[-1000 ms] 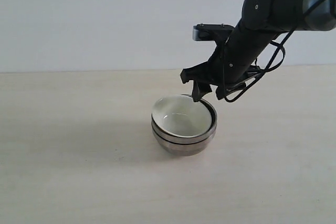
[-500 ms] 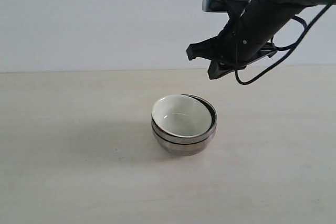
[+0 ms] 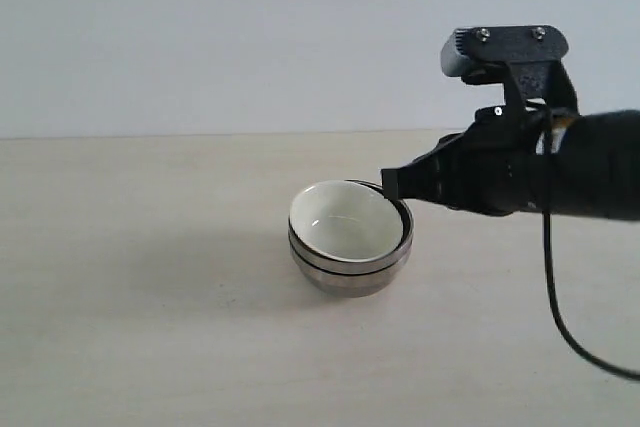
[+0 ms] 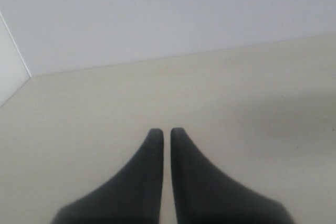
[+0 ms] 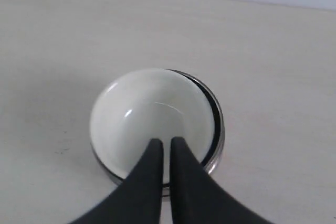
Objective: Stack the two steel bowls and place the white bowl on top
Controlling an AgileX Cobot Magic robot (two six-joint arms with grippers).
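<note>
The white bowl [image 3: 345, 222] sits nested inside the two stacked steel bowls [image 3: 350, 275] in the middle of the table; only the steel rims and outer walls show. In the right wrist view the white bowl [image 5: 152, 121] fills the stack, with the steel rim [image 5: 216, 129] around it. My right gripper [image 3: 392, 185] hovers just right of the stack's rim, shut and empty; its fingertips [image 5: 166, 141] appear over the bowl. My left gripper [image 4: 164, 130] is shut over bare table and holds nothing; it is out of the exterior view.
The table [image 3: 140, 297] is a pale wooden surface with a plain white wall behind. A black cable [image 3: 560, 317] hangs from the right arm over the table's right side.
The right arm rose from the bowl's rim, then swung right and down toward the camera. Its gripper now sits level beside the stack. The bowls have not moved.
</note>
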